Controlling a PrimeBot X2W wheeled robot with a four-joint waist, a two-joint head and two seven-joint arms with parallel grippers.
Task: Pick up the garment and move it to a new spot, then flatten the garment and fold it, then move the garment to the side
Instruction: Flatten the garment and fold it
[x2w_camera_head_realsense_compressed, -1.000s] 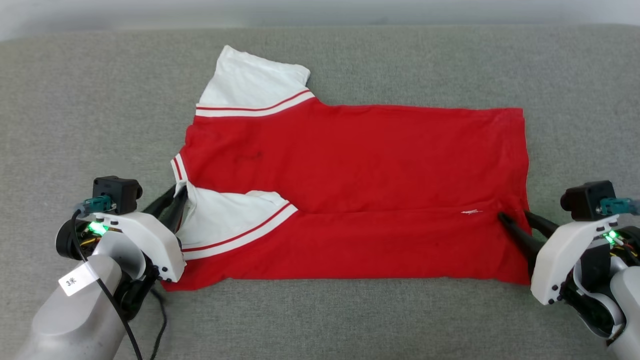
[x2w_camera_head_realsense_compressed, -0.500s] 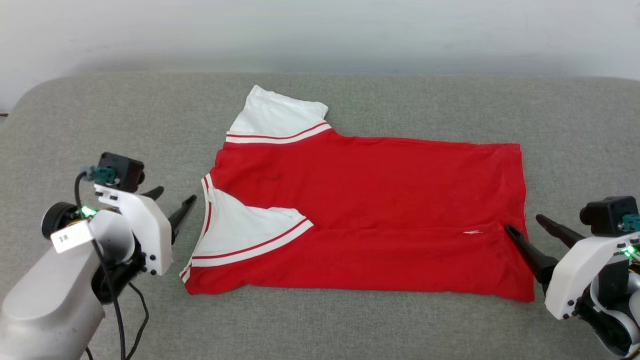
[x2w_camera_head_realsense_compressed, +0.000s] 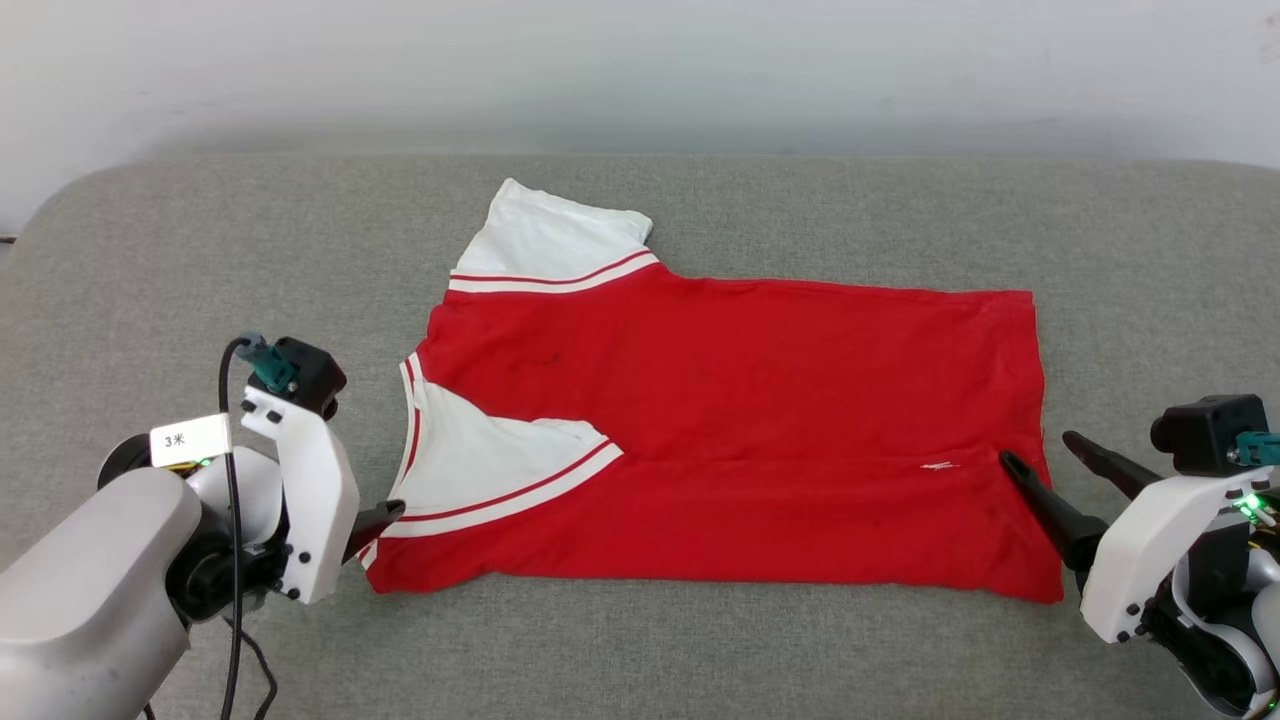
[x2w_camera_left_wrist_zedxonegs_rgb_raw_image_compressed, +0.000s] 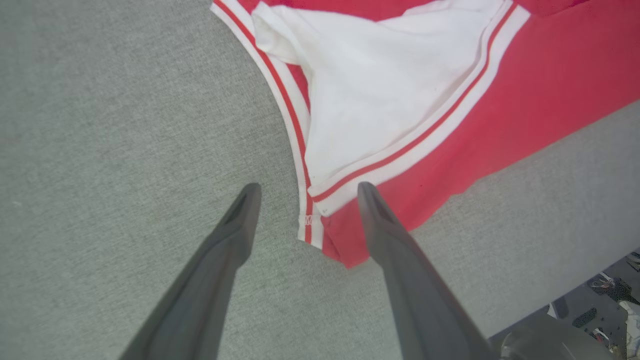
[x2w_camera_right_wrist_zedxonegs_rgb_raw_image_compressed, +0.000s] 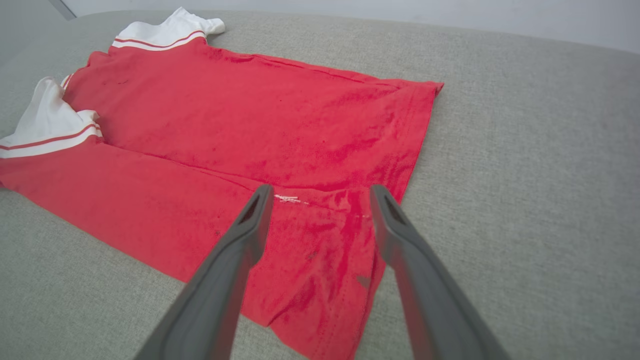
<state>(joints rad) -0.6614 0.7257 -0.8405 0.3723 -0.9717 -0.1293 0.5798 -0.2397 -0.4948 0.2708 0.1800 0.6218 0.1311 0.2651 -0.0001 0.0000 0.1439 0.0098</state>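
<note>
Head view: the garment (x2w_camera_head_realsense_compressed: 720, 400) lies on the grey cushion (x2w_camera_head_realsense_compressed: 700, 640), with its long side running left to right. The left gripper (x2w_camera_left_wrist_zedxonegs_rgb_raw_image_compressed: 307, 186), jaws apart, has the near left corner between its fingers. The right gripper (x2w_camera_head_realsense_compressed: 1035, 446), jaws apart too, hovers over the middle of the right edge.

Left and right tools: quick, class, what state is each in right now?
Left tool: open, holding nothing, at the garment corner.
Right tool: open, holding nothing, over its hem.
</note>
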